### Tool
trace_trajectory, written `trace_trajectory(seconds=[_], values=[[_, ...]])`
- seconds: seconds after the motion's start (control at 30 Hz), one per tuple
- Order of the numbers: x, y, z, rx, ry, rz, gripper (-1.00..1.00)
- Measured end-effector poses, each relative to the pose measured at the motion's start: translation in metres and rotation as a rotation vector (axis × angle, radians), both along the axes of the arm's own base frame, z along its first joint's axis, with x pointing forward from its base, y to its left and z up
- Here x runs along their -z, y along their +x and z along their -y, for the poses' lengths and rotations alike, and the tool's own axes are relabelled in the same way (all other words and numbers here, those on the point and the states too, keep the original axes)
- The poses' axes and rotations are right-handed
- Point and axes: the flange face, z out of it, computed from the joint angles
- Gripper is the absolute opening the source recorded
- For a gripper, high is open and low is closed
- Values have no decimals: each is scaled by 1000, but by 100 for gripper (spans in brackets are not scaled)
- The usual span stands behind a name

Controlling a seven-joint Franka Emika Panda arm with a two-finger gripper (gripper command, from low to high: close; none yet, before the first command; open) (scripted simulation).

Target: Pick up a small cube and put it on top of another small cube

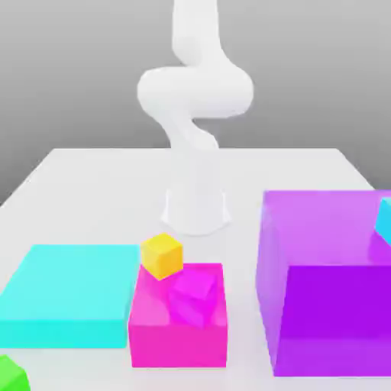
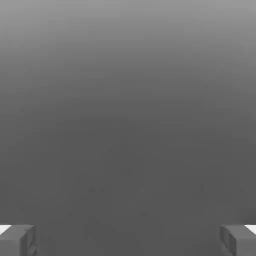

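Crowding the small magenta cube point(image 1: 192, 295): big pink block point(image 1: 179, 345), yellow cube point(image 1: 162, 256); fingers point(image 2: 128, 241) spread wide, empty.

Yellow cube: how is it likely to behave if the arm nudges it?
The yellow cube has flat faces and sharp edges, so it would probably slide or tip rather than roll. It sits by the edge of the pink block, so a push might drop it off. It looks stiff.

Landmark: middle block point(image 1: 178, 344). Upon it: first cube point(image 1: 192, 294). At its far-left corner: second cube point(image 1: 162, 256). Exterior view's left: slab point(image 1: 72, 286); nearer left, third cube point(image 1: 11, 377). Right: box point(image 1: 336, 317). Behind: arm base point(image 1: 195, 206).
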Motion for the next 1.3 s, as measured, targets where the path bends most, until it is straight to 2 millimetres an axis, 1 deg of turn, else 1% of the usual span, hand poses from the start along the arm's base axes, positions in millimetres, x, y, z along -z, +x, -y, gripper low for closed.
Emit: trace_trajectory(seconds=[0.13, 0.27, 0.4, 0.53, 0.67, 0.8, 0.9, 1.03, 1.1, 1.17, 1.2, 1.3], values=[[45, 48, 29, 58, 36, -96, 0], [96, 88, 61, 119, 69, -187, 0], [152, 119, 95, 184, 101, -277, 0], [213, 141, 130, 252, 131, -366, 0], [279, 151, 173, 336, 160, -453, 0], [347, 154, 203, 399, 182, -542, 0], [400, 149, 227, 452, 197, -608, 0], [470, 133, 259, 526, 214, -696, 0], [503, 129, 265, 539, 216, -713, 0], [535, 128, 266, 543, 217, -717, 0], [547, 128, 266, 543, 218, -718, -100], [547, 128, 266, 543, 218, -718, -100]])
